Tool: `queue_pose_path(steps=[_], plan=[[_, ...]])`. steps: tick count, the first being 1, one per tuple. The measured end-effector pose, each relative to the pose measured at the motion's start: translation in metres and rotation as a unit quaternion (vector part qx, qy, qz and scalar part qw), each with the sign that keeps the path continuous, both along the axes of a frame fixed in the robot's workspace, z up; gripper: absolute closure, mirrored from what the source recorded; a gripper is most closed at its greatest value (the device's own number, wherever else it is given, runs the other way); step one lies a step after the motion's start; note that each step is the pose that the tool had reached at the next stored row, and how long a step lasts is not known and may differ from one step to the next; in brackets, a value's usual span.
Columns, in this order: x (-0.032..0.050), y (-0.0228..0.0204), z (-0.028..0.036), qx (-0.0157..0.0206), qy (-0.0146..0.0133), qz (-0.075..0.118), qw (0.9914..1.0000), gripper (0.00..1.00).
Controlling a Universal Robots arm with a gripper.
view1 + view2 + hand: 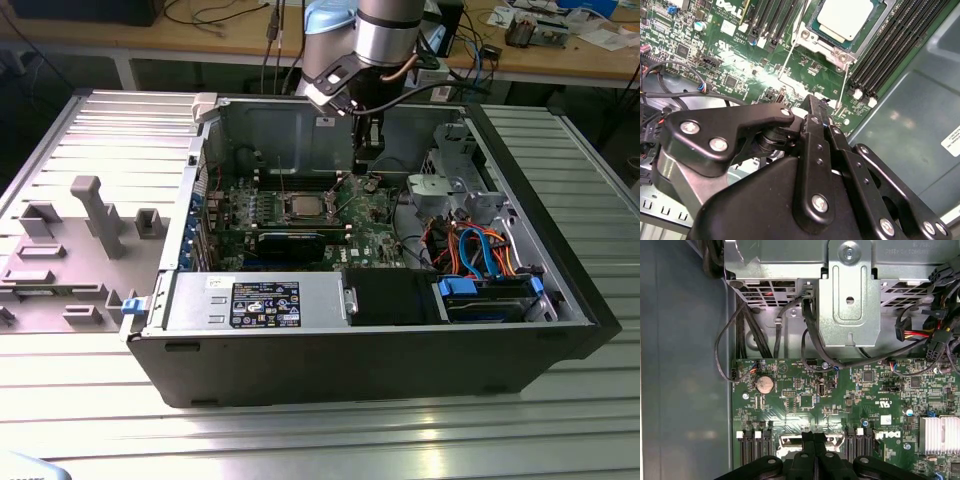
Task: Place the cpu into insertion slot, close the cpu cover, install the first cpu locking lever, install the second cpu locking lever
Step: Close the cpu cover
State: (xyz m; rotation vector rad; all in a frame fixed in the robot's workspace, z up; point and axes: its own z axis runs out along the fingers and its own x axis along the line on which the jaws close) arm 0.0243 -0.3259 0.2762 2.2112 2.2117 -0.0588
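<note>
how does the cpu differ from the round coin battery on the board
The cpu is square; the coin battery is round. The cpu sits in the insertion slot between rows of memory slots; the coin battery sits near the board's edge by black cables. Both have metal tops and sit on the green board.

Single arm [386,36] comes in from the top of the exterior view, silver wrist section near vertical, pointing down. Black end effector [816,104] hangs below it, aimed downward. In both wrist views the fingers [807,452] sit pressed together side by side, thin seam between them, tips meeting, closed on nothing. Outer linkage bars [725,131] splay out to either side of the fingers, bolt heads visible.
</note>
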Motion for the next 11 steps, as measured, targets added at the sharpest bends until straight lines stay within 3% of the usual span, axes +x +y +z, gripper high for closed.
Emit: queue_pose_path(steps=[11], plan=[[0.002, 0.0, -0.0001, 0.0, 0.0, 0.0, 1.0, 0.89]])
